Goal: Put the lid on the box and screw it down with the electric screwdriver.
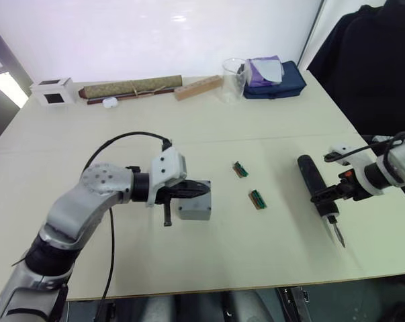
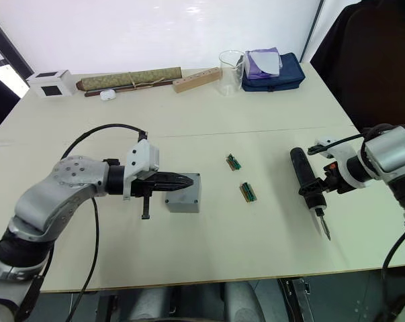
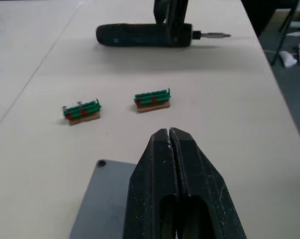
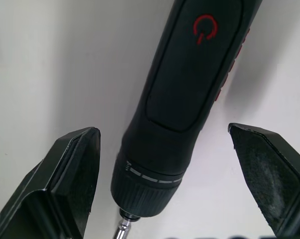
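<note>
Near table's (image 2: 209,261) front edge, electric screwdriver (image 2: 307,182) between spread right fingers (image 4: 72,172).

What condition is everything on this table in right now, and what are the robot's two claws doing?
box: lid on, upright on the table.
electric screwdriver: lying flat, not gripped.
left gripper: shut, empty, over the lid.
right gripper: open, fingers either side of the screwdriver.
two green parts: loose on the table.
clear cup: upright.
blue pouch: lying flat.
</note>
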Controlling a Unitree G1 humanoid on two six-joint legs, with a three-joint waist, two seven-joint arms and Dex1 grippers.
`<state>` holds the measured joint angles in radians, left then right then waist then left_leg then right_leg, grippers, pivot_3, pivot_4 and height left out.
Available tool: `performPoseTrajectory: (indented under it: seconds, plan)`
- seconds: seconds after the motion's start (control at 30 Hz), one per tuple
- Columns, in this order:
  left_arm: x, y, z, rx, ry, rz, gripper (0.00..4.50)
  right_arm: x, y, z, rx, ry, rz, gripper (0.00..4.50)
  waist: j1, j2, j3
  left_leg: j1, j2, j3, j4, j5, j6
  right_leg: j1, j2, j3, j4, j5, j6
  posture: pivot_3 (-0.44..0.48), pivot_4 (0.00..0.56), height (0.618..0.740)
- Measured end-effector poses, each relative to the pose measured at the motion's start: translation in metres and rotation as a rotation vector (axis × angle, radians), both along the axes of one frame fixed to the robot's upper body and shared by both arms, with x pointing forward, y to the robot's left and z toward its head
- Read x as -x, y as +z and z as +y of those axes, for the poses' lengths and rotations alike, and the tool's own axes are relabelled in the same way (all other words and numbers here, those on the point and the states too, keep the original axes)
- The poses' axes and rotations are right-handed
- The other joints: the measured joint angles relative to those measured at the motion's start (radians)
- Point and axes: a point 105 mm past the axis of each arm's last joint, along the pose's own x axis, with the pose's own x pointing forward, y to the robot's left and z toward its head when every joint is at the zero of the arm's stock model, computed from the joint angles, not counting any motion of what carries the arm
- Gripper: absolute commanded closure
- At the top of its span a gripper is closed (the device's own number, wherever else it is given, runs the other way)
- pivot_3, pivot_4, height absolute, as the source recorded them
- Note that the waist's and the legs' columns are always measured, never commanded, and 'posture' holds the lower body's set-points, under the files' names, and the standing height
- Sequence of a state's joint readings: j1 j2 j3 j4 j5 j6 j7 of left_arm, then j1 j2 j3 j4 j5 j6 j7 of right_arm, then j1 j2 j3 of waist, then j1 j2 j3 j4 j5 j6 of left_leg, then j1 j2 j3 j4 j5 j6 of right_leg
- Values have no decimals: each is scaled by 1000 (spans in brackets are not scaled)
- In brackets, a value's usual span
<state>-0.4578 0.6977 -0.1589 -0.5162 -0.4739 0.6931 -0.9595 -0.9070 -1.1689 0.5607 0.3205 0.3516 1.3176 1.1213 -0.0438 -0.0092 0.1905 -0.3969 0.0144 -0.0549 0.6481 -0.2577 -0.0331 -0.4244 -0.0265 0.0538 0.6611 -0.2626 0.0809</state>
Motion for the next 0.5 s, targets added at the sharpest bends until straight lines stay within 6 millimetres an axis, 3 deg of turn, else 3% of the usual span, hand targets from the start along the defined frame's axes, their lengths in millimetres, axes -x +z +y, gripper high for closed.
performPoseTrajectory:
  seconds: [0.3, 0.5]
  plan:
    - [17, -1, 0, 21, 33, 34, 4500, -1, -9, -2, 5, 39, 45, 59, 1, -1, 0, 0, 0, 0, 2, 0, 0, 1, 0, 0, 0, 0, 0, 0, 150, 740]
    - [15, 3, 2, 26, 58, 15, 4500, -6, -11, -4, -11, 25, 49, 59, 0, -3, -1, 5, 0, 0, 2, 0, 0, 7, 0, 0, 0, 0, 0, 0, 150, 740]
